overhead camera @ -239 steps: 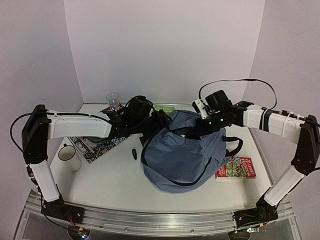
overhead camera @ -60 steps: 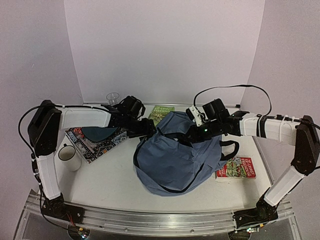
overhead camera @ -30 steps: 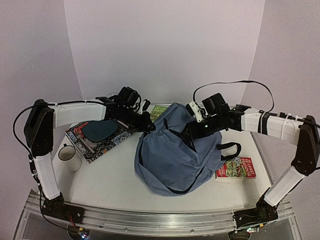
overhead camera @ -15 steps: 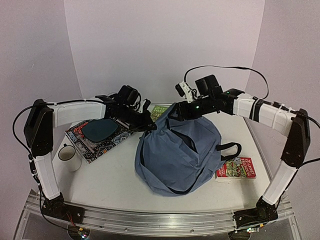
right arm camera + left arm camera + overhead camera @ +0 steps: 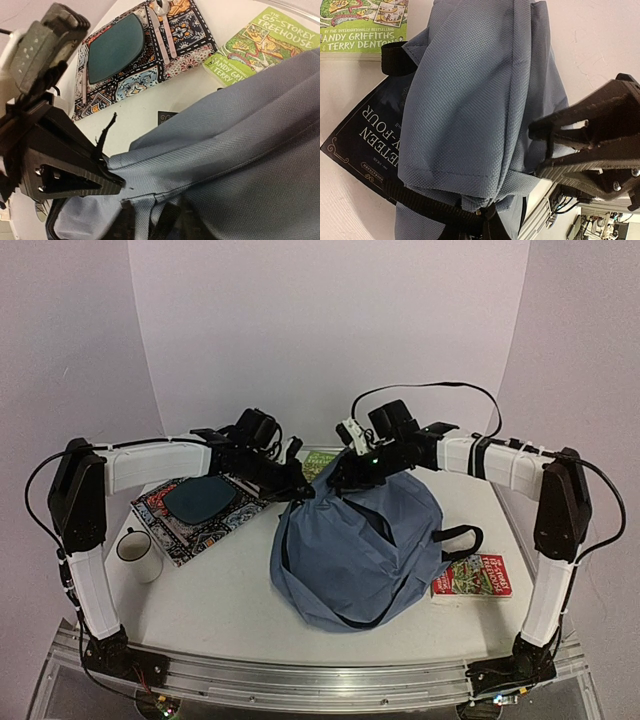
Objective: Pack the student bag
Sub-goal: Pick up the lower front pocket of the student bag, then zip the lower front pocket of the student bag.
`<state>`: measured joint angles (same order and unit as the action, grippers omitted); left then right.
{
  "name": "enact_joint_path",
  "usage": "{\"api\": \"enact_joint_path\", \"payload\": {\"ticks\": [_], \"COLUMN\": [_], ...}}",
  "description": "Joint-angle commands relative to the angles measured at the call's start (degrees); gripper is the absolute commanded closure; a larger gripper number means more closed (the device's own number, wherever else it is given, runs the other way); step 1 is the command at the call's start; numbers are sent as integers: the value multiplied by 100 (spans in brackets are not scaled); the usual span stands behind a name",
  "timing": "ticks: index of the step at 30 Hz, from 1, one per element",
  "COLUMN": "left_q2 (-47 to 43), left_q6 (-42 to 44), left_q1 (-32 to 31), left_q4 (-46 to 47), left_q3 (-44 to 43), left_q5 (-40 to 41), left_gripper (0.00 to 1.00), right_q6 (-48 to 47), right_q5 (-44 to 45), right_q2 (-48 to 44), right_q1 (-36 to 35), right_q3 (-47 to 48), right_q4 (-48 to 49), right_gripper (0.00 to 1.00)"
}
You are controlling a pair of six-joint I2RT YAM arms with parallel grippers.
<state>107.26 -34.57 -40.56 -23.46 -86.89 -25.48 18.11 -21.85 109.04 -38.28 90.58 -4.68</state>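
Slumped at mid-table between the two arms: the student bag (image 5: 350, 550), grey-blue, rounded, black straps trailing. Clamped tight on the fabric of its far-left rim: the left gripper (image 5: 303, 492). Set against the top fold just beside it: the right gripper (image 5: 336, 480), jaws narrowed to a slim gap, cannot tell whether cloth is caught. Partly hidden by the bag's fabric, a dark-blue book (image 5: 362, 145); behind it, a green Treehouse book (image 5: 322, 460). Left of the bag, a patterned placemat (image 5: 175, 532) bearing a teal plate (image 5: 200, 500) — nearer, a white mug (image 5: 135, 548). Right of the bag, a red book (image 5: 475, 575).
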Motion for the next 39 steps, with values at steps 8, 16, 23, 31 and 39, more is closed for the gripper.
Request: {"api": "enact_joint_path", "payload": {"ticks": [8,16,23,31,39], "left_q2": [-407,-543,-841,-953,-1259], "left_q6": [-427,-1211,-2383,-2781,-3195], "left_q1": [251,597,936,1022,1120], "left_q4": [369,709,1834,1976,2123], "left_q3": [-86,455,1428,1795,2360], "left_q5": [378,260,-1,184,532], "left_gripper": [100,100,100,100,100], "right_q6": [-114,-224,-181,54,1386], "right_q5": [559,1304,2015,2381,2106], "right_q2": [-1035,-2064,-2801,-3355,-3129], "right_q1": [-14,-13,29,232,1071], "right_q3": [-968,-2260,-3671,-4896,-5619], "right_q4": [-63,160,807,1339,1334], "right_gripper": [100,100,100,100,100]}}
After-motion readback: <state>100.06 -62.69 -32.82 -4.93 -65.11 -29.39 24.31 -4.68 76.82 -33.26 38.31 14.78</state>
